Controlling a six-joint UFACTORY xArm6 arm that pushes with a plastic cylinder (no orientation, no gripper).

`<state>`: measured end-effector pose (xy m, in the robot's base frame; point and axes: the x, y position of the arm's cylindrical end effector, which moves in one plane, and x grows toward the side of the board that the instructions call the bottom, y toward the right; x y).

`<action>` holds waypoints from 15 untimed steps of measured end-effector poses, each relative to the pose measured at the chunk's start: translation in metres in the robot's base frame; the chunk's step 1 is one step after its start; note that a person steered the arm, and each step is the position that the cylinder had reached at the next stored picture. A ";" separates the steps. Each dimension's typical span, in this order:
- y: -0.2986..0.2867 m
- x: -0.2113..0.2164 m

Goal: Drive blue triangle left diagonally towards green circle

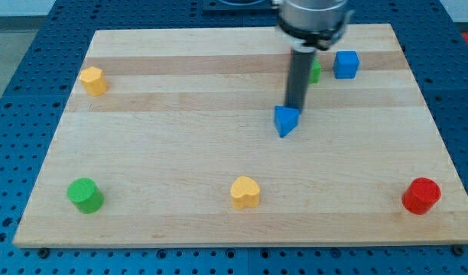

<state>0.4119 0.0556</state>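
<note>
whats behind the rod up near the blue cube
A green block pokes out on the view's right of the rod; most of it is covered, so its shape is unclear. The blue cube sits beside it.

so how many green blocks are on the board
2. A green cylinder block stands near the view's bottom left corner. A second green block sits near the view's top right, mostly hidden behind the dark rod, beside the blue cube; its shape is unclear.

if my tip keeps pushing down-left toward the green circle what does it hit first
My tip sits at the blue triangle's upper-right edge, so it meets that first. Beyond it the board looks free up to the green circle.
</note>
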 end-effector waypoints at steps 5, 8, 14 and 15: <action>0.049 -0.027; 0.048 0.036; -0.244 0.030; -0.185 0.057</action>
<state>0.4692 -0.1295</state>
